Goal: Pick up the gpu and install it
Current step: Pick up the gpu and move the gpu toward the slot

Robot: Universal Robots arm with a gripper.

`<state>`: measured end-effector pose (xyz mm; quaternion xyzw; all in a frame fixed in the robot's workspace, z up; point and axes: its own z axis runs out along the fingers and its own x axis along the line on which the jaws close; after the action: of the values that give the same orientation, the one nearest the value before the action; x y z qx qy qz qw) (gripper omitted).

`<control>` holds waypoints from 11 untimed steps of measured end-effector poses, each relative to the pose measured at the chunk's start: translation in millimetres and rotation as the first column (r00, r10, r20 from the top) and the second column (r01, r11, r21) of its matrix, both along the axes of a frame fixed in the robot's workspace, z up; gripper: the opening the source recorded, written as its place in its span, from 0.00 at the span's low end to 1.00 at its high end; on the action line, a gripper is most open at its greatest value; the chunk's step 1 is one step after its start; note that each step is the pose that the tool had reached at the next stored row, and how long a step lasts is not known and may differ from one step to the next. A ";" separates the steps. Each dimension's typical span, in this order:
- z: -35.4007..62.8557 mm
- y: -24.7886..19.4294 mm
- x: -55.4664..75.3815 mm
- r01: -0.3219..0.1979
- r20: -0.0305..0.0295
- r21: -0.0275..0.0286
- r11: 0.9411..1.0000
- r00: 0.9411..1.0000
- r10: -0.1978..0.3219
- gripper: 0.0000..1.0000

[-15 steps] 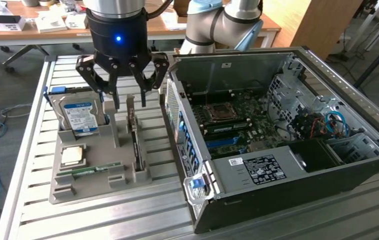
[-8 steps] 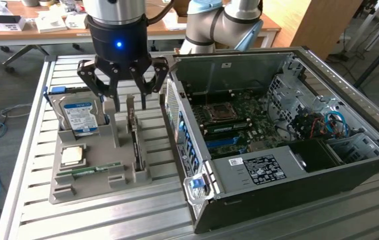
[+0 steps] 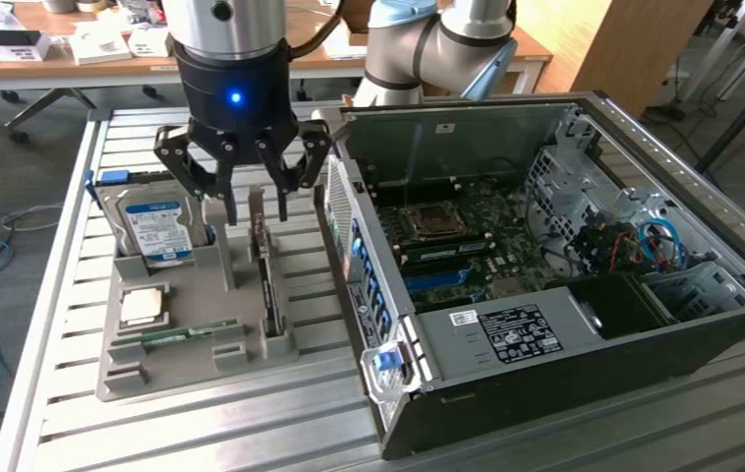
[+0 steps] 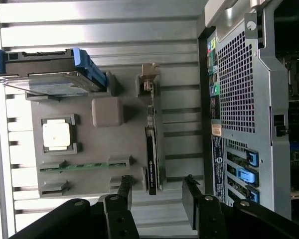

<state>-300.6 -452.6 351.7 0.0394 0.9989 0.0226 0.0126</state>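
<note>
Robot gripper (image 3: pixel 252 200) hanging above a grey parts tray (image 3: pixel 124 379) on a slatted metal bench (image 3: pixel 215 433). Its dark fingers (image 4: pixel 124 188) are spread wide and hold nothing.

The gpu (image 3: pixel 265 270) stands on its long edge in a narrow slot of the tray, directly beneath the gripper, with a pale metal bracket (image 4: pixel 149 74) at one end. Standing it upright appears meant to offer its thin top edge to the fingers. In the wrist view one finger sits to each side of the card's line, apart from it and not touching. The card has not been lifted.

The tray also holds a hard drive (image 3: pixel 156 231) with a blue-white label, propped upright at the exterior view's left. A square processor chip (image 3: pixel 143 307) lies flat, and a narrow green RAM stick (image 3: pixel 183 334) lies in its own groove.

Just beside the tray, on the exterior view's right, an open computer case (image 3: pixel 478 413) lies on its side. Its motherboard (image 3: pixel 451 236) faces up, probably so the slots can be reached from above.
</note>
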 end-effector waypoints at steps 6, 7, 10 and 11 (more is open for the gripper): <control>-6.1 0.0 0.0 0.000 0.000 0.000 1.000 1.000 0.000 0.53; -7.0 0.0 0.0 0.000 0.000 0.000 1.000 1.000 0.000 0.53; -7.7 0.0 0.0 0.000 0.000 0.000 1.000 1.000 0.000 0.53; -7.7 0.0 0.0 0.000 0.000 0.000 1.000 1.000 0.000 0.53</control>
<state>-300.6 -452.6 344.0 0.0394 0.9989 0.0225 0.0124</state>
